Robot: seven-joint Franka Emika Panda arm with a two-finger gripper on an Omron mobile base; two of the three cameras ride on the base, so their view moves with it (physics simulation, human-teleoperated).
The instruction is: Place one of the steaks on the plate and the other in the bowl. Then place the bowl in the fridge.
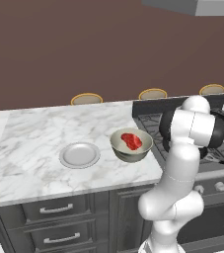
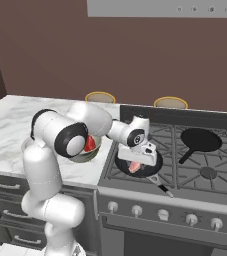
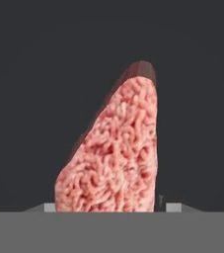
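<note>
the marble counter (image 1: 29,148) carries the plate (image 1: 79,154), bare, and beside it the bowl (image 1: 130,146), which already holds the red steak (image 1: 131,141). to their right, on the stove (image 2: 195,165), a black pan (image 2: 140,167) on the near left burner holds the pink steak (image 2: 134,166), and the gripper (image 2: 137,162) is down over it. in the hand view the pink steak (image 3: 116,153) lies directly ahead of the fingertips as a tapered slab: wide end nearest the hand, narrow end pointing away, long axis running along the viewing direction. the jaws flank the wide end; whether they already pinch the meat cannot be told. probable faults: a grip across the broad end may slip because the slab is flat and soft; an off-centre hold lets the narrow end droop and drag on the pan rim during the lift toward the plate.
</note>
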